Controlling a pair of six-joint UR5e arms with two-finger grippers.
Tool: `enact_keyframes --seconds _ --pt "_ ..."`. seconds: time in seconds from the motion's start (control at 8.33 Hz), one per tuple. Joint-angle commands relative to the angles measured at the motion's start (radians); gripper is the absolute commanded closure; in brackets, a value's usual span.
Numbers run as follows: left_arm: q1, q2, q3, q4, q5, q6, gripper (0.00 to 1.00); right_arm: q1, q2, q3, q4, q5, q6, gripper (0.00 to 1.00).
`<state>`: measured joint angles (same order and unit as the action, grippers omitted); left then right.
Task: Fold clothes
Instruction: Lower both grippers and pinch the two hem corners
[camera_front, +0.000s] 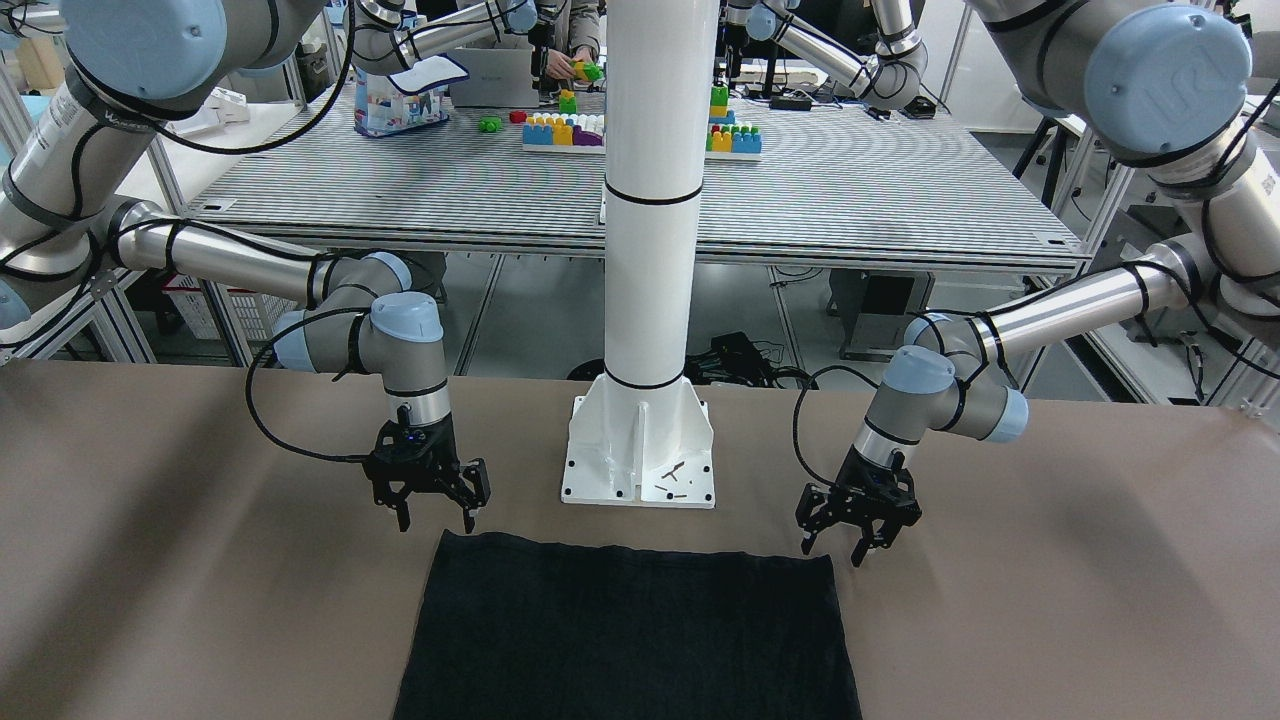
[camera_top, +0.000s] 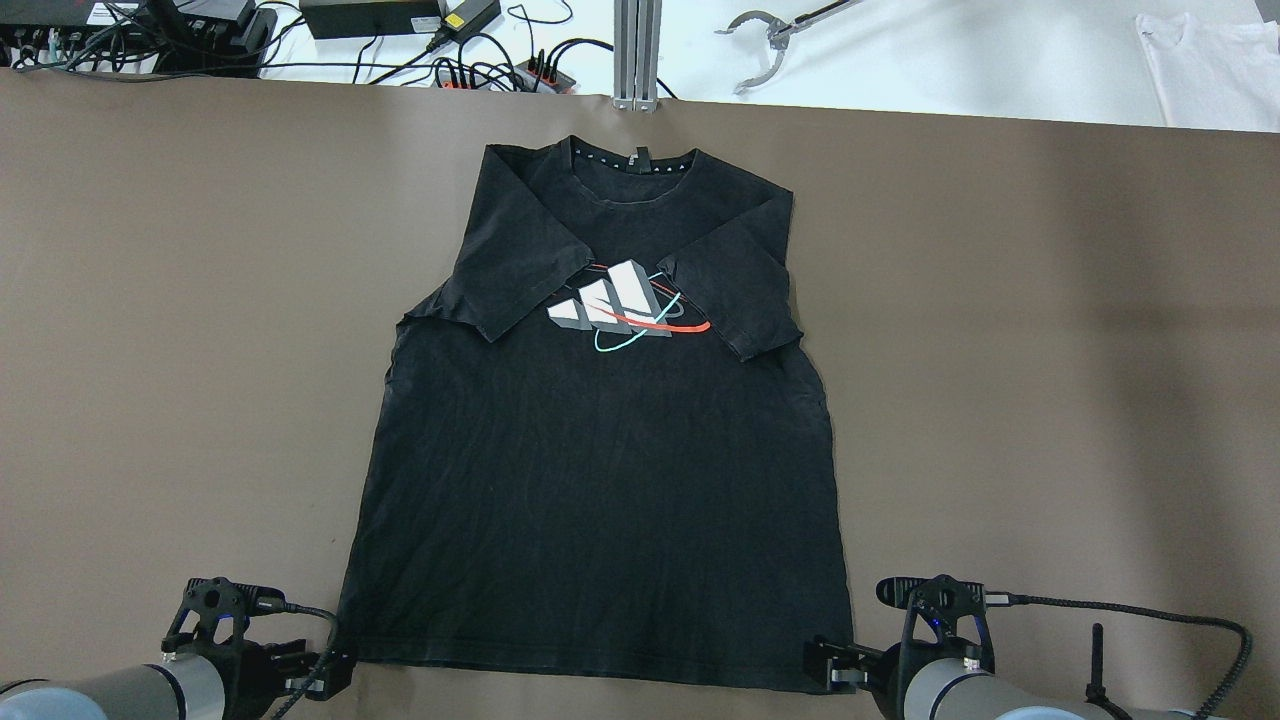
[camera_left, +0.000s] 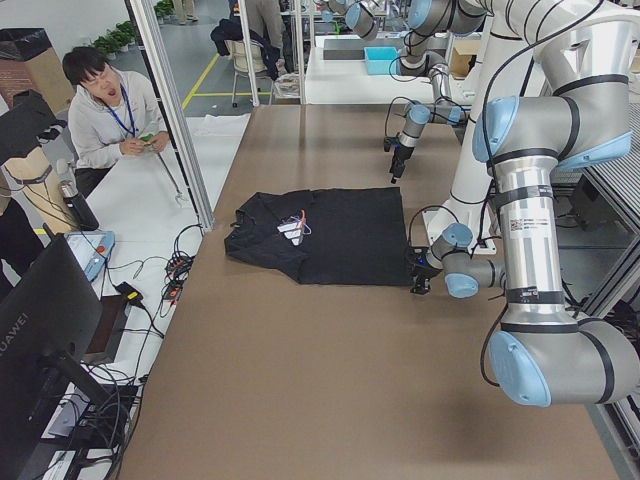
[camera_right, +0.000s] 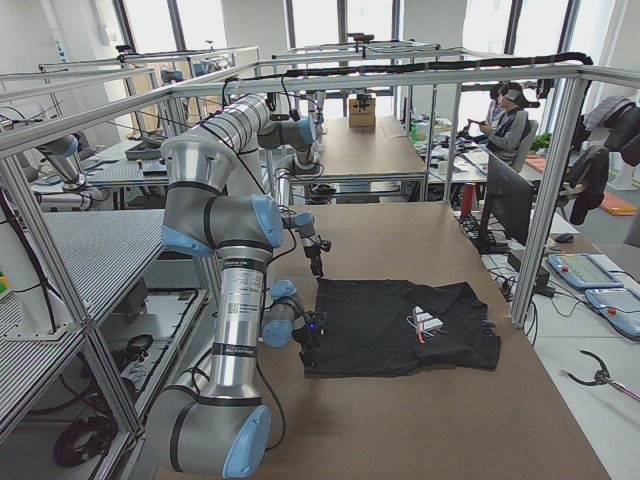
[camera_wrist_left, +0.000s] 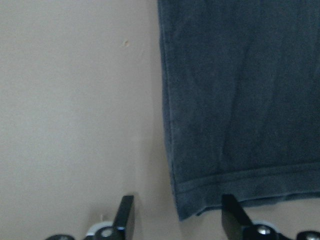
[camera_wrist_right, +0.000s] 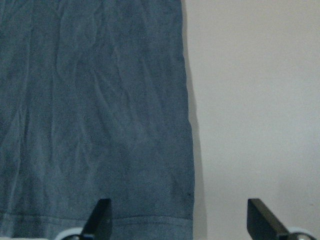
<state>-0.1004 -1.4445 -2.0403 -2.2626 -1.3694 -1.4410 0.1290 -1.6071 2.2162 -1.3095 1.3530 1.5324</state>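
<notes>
The clothes are a black T-shirt (camera_top: 600, 480) with a white, red and teal logo, lying flat on the brown table (camera_top: 150, 350), both sleeves folded in over the chest. Its hem faces the robot. My left gripper (camera_top: 320, 680) is open at the hem's left corner; in the left wrist view the corner of the shirt (camera_wrist_left: 240, 100) lies between the gripper (camera_wrist_left: 177, 217) fingers. My right gripper (camera_top: 835, 675) is open at the hem's right corner, and the shirt (camera_wrist_right: 100, 100) edge runs between the spread fingers of the gripper (camera_wrist_right: 181, 220). Both grippers hover low over the table.
The white pole's base plate (camera_front: 640, 460) stands just behind the hem, between the arms. Cables and power supplies (camera_top: 450, 50), a grabber tool (camera_top: 770, 40) and a white garment (camera_top: 1210, 55) lie beyond the far edge. A person (camera_left: 110, 110) sits at that far side.
</notes>
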Motion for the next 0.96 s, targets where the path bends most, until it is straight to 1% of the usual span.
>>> enact_keyframes --seconds 0.0,0.24,0.48,0.6,0.72,0.84 --pt "0.001 -0.005 0.0 0.0 -0.002 0.004 0.38 0.0 0.001 0.0 -0.001 0.0 0.0 0.05" --pt "0.001 -0.007 0.002 0.0 -0.002 0.004 0.4 0.0 0.001 -0.001 -0.001 0.0 0.0 0.05" --pt "0.001 -0.007 0.002 0.001 -0.004 0.007 0.45 0.0 0.001 -0.001 -0.001 0.0 0.0 0.05" --pt "0.001 -0.007 0.002 0.001 -0.004 0.008 0.55 0.0 0.001 -0.001 -0.001 0.0 0.0 0.05" --pt "0.002 -0.008 0.003 0.001 -0.004 0.008 0.71 0.0 0.001 0.0 -0.001 0.001 -0.001 0.05" --pt "0.004 -0.01 0.005 0.001 -0.004 0.008 0.92 0.0 0.001 -0.001 0.001 0.001 0.0 0.05"
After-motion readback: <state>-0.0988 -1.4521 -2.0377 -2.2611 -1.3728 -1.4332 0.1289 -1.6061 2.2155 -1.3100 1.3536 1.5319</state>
